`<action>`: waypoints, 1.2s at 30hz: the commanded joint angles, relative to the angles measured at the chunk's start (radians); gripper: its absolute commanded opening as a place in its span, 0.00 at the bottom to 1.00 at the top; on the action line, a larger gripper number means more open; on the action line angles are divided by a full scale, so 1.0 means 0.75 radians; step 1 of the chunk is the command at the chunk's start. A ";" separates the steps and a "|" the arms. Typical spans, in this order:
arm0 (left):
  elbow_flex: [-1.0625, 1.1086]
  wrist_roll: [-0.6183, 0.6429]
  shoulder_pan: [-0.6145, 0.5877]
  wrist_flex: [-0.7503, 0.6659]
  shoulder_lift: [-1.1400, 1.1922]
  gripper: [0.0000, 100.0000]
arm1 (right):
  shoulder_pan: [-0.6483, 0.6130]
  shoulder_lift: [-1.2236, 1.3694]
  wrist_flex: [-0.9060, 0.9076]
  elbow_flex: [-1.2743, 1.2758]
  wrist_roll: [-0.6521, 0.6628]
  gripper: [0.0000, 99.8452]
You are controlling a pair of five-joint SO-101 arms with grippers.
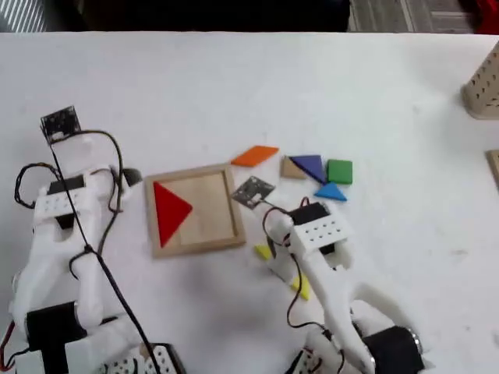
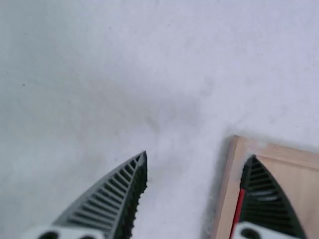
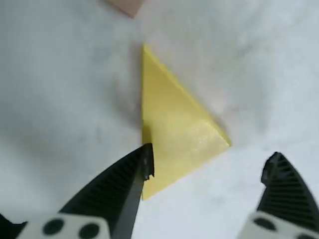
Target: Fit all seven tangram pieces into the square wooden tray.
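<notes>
Just right of the tray [image 1: 195, 248], lower centre in the high view, the right gripper [image 3: 210, 154] hung open over the yellow triangle [image 3: 174, 124], seemingly to pinch it, while the open left gripper [image 2: 198, 157] straddled the tray's left rim, likely steadying it.

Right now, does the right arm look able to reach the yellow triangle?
Probably yes: the right gripper is open directly over the yellow triangle, which lies flat on the table, and nothing stands between them.

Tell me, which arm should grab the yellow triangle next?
Right. The right gripper is open over the yellow triangle; the left gripper straddles the opposite edge of the tray.
</notes>
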 commanded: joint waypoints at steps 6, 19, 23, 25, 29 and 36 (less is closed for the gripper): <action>-0.023 0.012 0.021 -0.027 0.001 0.30 | 0.001 0.212 -0.038 -0.057 0.041 0.33; -0.023 0.012 0.021 -0.027 0.001 0.30 | -0.120 0.216 -0.024 -0.043 0.053 0.33; -0.023 0.012 0.021 -0.027 0.001 0.30 | -0.118 0.216 -0.026 -0.037 0.053 0.33; -0.023 0.012 0.021 -0.027 0.001 0.30 | -0.111 0.216 -0.028 -0.037 0.053 0.33; -0.023 0.012 0.021 -0.027 0.001 0.30 | -0.109 0.216 -0.054 -0.033 0.047 0.21; -0.023 0.012 0.021 -0.027 0.001 0.30 | -0.097 0.212 -0.077 -0.029 -0.020 0.02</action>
